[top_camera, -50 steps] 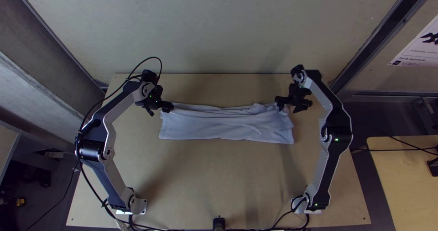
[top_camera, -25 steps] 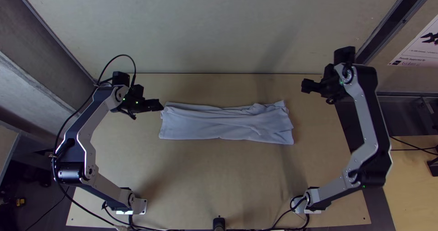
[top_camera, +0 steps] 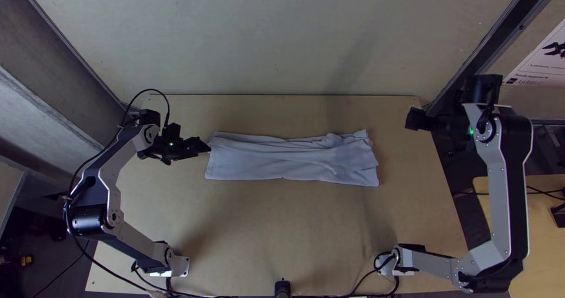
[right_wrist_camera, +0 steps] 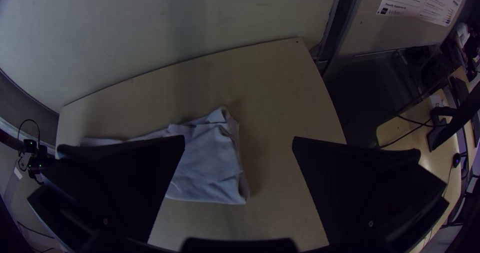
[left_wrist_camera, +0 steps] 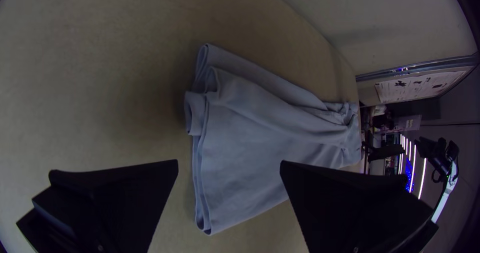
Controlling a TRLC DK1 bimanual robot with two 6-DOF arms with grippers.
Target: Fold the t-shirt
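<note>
The light blue-grey t-shirt (top_camera: 288,162) lies folded into a long band across the middle of the table, with wrinkles along its far edge. My left gripper (top_camera: 206,147) is at the band's left end; in the left wrist view the left gripper (left_wrist_camera: 229,165) stands open, its fingers apart with no cloth held, beside the layered end of the shirt (left_wrist_camera: 250,133). Off the table's right side, above it, is my right gripper (top_camera: 413,120). In the right wrist view the right gripper (right_wrist_camera: 239,142) is open and holds nothing, with the shirt (right_wrist_camera: 210,168) beyond it.
The wooden table (top_camera: 282,233) has bare surface in front of and behind the shirt. A pale wall (top_camera: 282,33) rises behind its far edge. Another wooden table (top_camera: 541,239) with cables stands at the right.
Both grippers have come away from the shirt, the left one leftward, the right one far to the right and off the table. The shirt's far right corner has come into view.
</note>
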